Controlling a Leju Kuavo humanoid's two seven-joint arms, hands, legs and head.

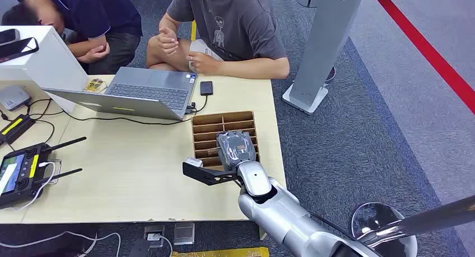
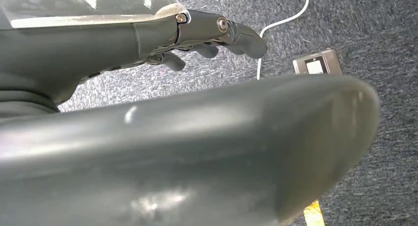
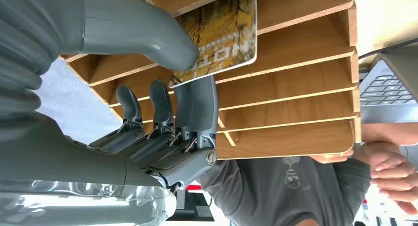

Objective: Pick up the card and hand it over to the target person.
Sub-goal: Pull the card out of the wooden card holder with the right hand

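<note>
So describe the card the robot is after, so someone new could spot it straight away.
Start at the pale wooden table, then find the brown slotted wooden organizer near its right edge. The card stands in one of its slots, pinched by the right robot hand; its yellow printed face sets it apart from the bare wooden dividers.
</note>
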